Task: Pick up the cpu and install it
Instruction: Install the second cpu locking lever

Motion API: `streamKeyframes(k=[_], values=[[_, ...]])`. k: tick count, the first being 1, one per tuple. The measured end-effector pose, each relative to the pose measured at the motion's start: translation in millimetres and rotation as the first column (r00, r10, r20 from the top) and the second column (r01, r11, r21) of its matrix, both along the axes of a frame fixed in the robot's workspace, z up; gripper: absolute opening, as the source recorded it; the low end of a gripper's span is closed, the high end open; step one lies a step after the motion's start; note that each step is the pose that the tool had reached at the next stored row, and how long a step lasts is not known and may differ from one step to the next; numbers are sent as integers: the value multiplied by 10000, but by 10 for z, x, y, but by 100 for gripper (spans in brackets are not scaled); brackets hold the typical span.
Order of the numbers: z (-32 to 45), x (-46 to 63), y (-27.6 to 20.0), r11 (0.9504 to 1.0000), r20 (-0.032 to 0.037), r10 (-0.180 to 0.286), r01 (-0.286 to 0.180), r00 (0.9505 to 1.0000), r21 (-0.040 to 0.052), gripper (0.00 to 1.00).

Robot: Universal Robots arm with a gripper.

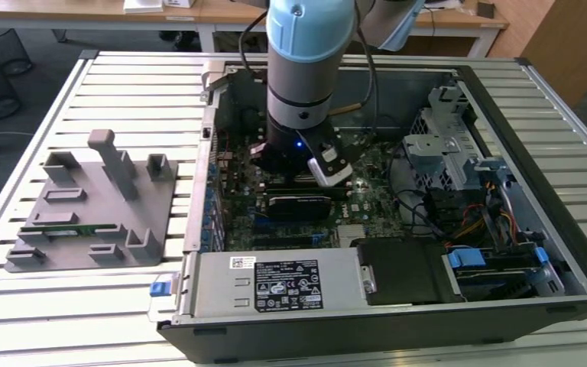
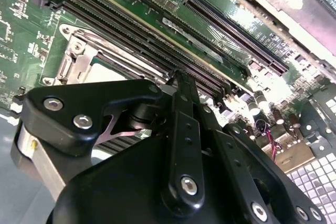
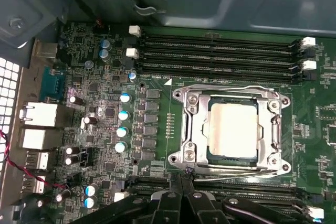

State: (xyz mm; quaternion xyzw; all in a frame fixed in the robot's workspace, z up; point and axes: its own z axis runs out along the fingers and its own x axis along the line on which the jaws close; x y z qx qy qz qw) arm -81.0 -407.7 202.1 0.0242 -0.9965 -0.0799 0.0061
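Observation:
The cpu (image 3: 232,129), a pale silver square chip, lies flat inside the metal socket frame (image 3: 190,129) on the green motherboard (image 3: 105,93). My gripper (image 3: 184,178) hovers just off one edge of the socket, near the memory slots, with its black fingers pressed together and nothing between them. In the second wrist view the gripper (image 2: 179,80) points at the slots beside the socket frame (image 2: 73,51). In the exterior view the arm (image 1: 304,76) reaches straight down into the open computer case (image 1: 538,252), the gripper (image 1: 281,170) low over the board.
A grey fixture plate (image 1: 89,206) with blocks and a green memory stick (image 1: 69,228) sits on the slatted table at the exterior view's left. Inside the case are the power supply (image 1: 273,283), drive cage (image 1: 446,145), cables (image 1: 467,222) and empty memory slots (image 3: 215,51).

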Motion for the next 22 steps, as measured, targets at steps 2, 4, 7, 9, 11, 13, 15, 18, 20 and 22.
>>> streamKeyframes(k=[2,4,7,9,11,13,15,18,20,22], values=[[-17,-10,0,10000,0,1,-1,10000,46,11],[-32,-21,0,9999,-1,0,0,10000,109,11],[-53,-36,0,9998,-1,1,-1,10000,214,11],[-61,-37,0,9993,0,1,-1,10000,380,11],[-64,-37,0,9984,1,1,-1,10000,559,11],[-69,-37,1,9978,0,-1,1,10000,663,11],[-88,-38,1,9977,1,0,0,10000,684,11],[-109,-50,0,9975,0,0,0,10000,705,11],[-115,-69,0,9974,1,1,-1,10000,726,11],[-116,-86,1,9972,-1,0,0,10000,748,11]])
